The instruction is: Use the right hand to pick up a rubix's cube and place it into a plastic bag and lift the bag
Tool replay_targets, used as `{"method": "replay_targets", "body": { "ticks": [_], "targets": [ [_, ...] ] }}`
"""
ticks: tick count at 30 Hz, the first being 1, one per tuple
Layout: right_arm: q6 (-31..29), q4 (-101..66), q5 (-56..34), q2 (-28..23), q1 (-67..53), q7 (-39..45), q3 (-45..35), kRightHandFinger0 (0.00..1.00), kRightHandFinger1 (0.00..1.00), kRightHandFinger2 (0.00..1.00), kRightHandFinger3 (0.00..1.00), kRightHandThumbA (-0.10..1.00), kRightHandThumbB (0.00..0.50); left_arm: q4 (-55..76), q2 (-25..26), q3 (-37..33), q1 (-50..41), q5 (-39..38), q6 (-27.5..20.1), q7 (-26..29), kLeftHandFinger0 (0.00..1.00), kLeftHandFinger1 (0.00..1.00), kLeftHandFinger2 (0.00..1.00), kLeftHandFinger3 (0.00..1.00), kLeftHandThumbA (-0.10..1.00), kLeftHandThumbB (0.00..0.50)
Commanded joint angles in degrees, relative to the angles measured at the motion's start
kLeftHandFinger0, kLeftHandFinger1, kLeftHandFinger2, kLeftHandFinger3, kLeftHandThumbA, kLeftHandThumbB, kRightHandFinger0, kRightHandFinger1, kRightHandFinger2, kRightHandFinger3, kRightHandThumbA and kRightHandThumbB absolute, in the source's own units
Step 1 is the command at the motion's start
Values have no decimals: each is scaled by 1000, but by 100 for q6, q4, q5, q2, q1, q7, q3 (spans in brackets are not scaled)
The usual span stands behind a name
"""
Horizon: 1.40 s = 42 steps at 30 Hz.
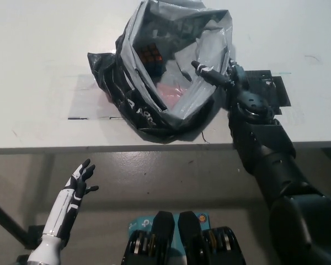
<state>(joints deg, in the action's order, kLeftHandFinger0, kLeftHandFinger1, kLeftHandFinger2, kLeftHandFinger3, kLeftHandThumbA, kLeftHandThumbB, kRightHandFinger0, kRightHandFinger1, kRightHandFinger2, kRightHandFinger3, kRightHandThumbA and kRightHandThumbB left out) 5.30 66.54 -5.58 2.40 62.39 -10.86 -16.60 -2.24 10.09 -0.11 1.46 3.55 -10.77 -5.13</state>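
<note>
A grey and black plastic bag [171, 72] lies open on the white table [38, 66]. Inside it, against the left wall, sits the Rubik's cube [151, 53], dark with orange-red squares showing. My black right hand [223, 77] is at the bag's right rim, with fingers reaching over the edge into the opening; the fingers [205, 70] look spread and hold nothing that I can see. My white left hand [81, 179] hangs below the table's front edge at the lower left, fingers apart and empty.
A black mat [273, 88] lies on the table under my right wrist. Clear tape strips [88, 99] mark the table left of the bag. The table's front edge [99, 148] runs across the middle of the view, with grey floor below.
</note>
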Motion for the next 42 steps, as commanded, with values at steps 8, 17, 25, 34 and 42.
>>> {"method": "replay_targets", "body": {
  "ticks": [8,17,25,34,42],
  "targets": [
    [864,-91,-1726,41,583,903,-1279,380,730,1000,1000,654,314,266,13,16,-39,35,-8,30,859,1000,1000,1000,1000,172],
    [603,-397,-1858,107,675,305,-1572,0,0,303,159,-3,225,151,52,22,40,62,-147,31,856,1000,1000,1000,1000,190],
    [859,-1500,-1817,243,480,291,-1299,0,6,466,25,43,174,90,52,20,52,62,-232,29,840,1000,1000,1000,1000,180],
    [1504,-3176,-1937,546,420,194,-955,0,26,438,227,-86,152,116,44,22,124,57,-144,22,850,1000,1000,1000,1000,181],
    [2124,-3992,-2423,656,1502,-114,-894,0,190,701,836,-100,92,104,33,36,223,27,-114,23,857,1000,1000,1000,1000,177]
  ]
}}
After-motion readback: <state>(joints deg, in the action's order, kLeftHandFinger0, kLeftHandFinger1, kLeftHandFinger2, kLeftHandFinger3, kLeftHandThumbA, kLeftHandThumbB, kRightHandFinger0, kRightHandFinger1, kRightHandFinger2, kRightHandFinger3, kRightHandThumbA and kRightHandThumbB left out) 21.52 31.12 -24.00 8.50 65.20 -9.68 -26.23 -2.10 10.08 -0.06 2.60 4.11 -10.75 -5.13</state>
